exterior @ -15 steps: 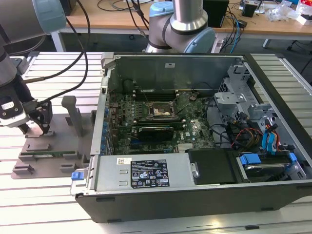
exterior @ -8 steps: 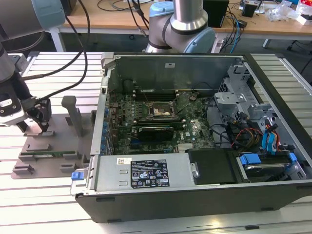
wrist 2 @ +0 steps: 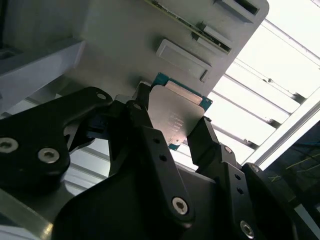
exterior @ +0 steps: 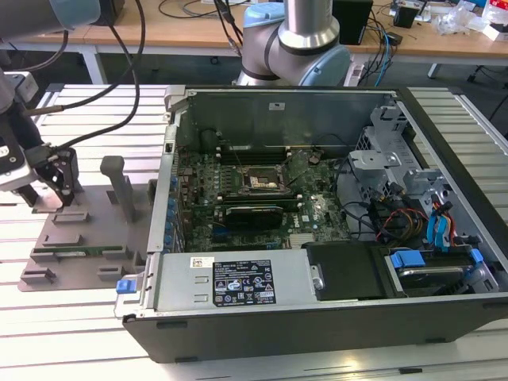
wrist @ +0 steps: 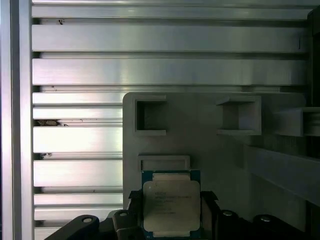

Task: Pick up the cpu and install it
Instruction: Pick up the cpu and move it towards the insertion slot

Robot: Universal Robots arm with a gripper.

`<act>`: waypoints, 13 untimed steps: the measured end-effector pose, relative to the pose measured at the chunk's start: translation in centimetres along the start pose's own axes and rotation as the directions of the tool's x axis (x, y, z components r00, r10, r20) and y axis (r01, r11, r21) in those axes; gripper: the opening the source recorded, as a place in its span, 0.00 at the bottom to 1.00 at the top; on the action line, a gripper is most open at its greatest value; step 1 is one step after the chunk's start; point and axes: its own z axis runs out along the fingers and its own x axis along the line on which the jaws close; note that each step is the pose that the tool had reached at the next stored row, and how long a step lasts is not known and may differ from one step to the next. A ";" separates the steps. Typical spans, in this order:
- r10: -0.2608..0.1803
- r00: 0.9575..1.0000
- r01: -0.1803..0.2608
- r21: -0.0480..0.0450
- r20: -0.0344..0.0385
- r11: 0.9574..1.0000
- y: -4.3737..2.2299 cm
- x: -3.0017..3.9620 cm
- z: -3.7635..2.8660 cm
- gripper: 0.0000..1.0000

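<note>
Pinching cpu (wrist 2: 175, 115) by opposite edges in gripper (exterior: 62, 186), closed to chip width, at grey tray (wrist: 215, 160). Likely risking slip or tilt from so thin an edge hold, then skewed seating in motherboard socket (exterior: 258, 181).

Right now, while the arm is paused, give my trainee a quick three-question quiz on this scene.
1. True or false: the gripper is shut on the cpu.
2. The cpu is over: A the tray; B the socket; C the desk.
3. In the exterior view, on which side of the case does the tray lie?

Key: 1 true; 2 A; 3 the exterior view's left.
</note>
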 end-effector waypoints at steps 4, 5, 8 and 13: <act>0.000 1.000 0.000 0.000 0.000 1.000 0.00 -0.01 -0.16 0.55; 0.000 1.000 0.000 0.000 0.000 1.000 0.00 -0.01 -0.19 0.55; 0.000 1.000 0.000 0.000 0.000 1.000 0.00 -0.01 -0.31 0.55; 0.000 1.000 0.000 0.000 0.000 1.000 0.00 -0.02 -0.63 0.55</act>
